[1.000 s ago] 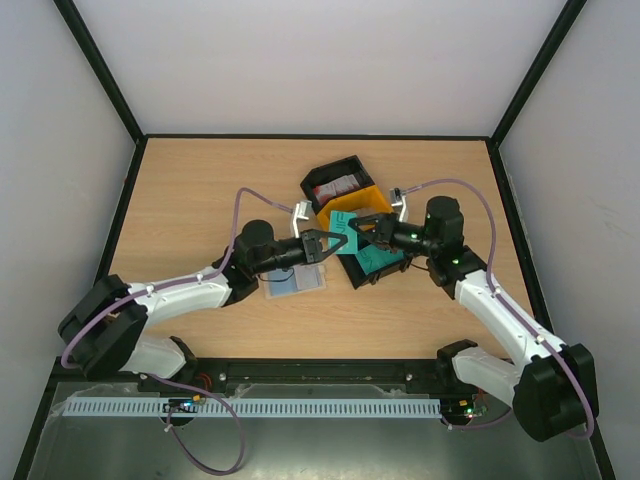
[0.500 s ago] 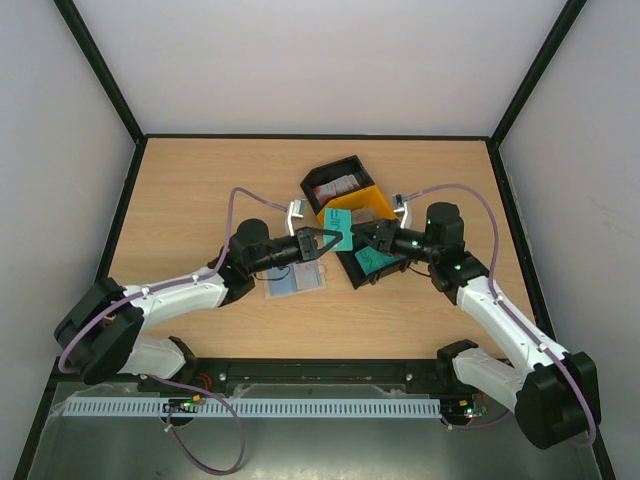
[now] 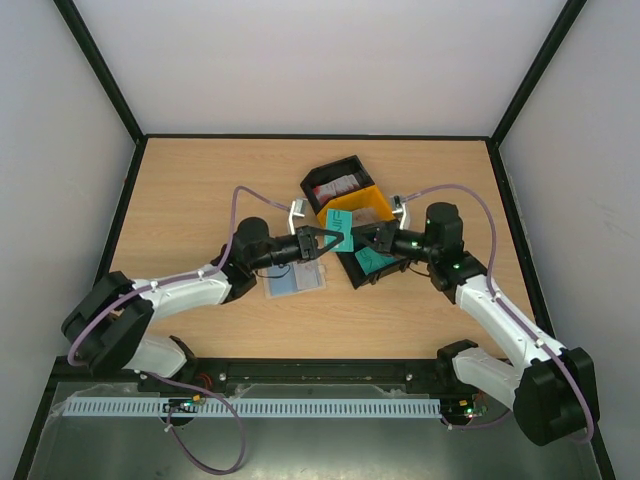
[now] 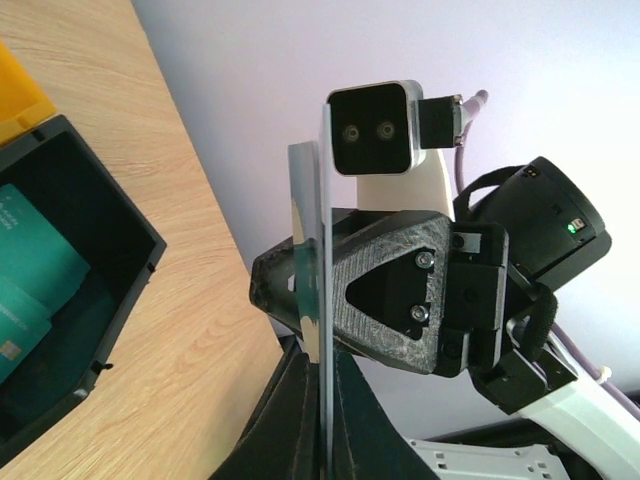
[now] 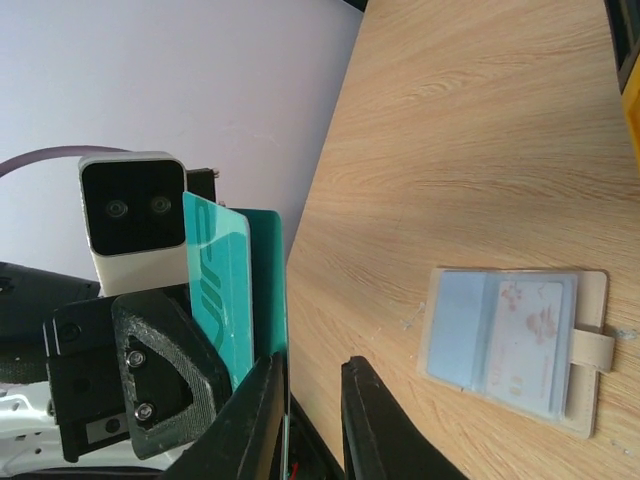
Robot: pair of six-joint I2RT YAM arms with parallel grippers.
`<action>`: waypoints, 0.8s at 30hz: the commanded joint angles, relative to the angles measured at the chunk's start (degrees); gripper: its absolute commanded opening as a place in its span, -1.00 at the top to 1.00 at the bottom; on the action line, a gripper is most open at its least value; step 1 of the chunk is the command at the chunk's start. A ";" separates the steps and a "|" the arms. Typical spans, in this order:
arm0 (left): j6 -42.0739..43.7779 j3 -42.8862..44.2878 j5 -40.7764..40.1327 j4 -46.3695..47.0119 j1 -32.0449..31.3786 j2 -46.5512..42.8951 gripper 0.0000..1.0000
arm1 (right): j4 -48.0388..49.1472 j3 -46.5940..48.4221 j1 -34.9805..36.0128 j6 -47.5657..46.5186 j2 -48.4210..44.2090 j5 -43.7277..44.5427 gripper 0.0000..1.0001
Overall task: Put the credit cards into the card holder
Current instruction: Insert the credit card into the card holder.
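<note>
The left hand [image 3: 329, 241] is clamped shut on a teal credit card [image 3: 341, 240], which it holds on edge above the desk [image 3: 200, 190], just right of the top view's centre. In the left wrist view the card rises edge-on from between that hand's fingers at the bottom of the frame.

The right hand [image 5: 312, 370] faces it from the right of the top view. Its fingers stand narrowly apart, with bare wood showing in the gap. The card's far edge lies along the inner face of the finger on the left of the right wrist view, and the jaws are not closed on it.

The card holder [image 3: 296, 281] lies open and flat on the desk, just below the left hand in the top view. Its greyish-blue inside faces up, and a pale card with reddish marks shows in one pocket.

The black-and-yellow tray [image 3: 352, 203] reaches from above the two hands to below the right one in the top view. A red-and-white card [image 3: 340, 184] is in its upper black compartment. More teal cards [image 4: 30, 290] lie in the lower black compartment, below the right hand.
</note>
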 commanded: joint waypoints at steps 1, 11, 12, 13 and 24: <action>-2.71 0.61 6.60 14.34 -0.37 0.36 0.95 | 2.58 -1.66 0.19 1.78 0.55 -2.86 0.69; -3.48 1.27 7.46 13.74 -0.38 1.53 0.94 | 14.19 -2.75 2.98 9.23 -0.82 -8.53 0.58; -3.40 1.28 7.26 13.33 -0.36 1.51 0.93 | 14.96 -2.81 2.99 9.87 -0.94 -8.73 0.61; -3.31 1.31 7.08 12.99 -0.37 1.51 0.93 | 15.75 -2.79 3.06 10.64 -0.97 -9.01 0.65; -2.73 2.71 5.85 7.49 -0.33 1.97 0.87 | 21.63 -2.37 4.31 14.98 -2.29 -10.94 0.92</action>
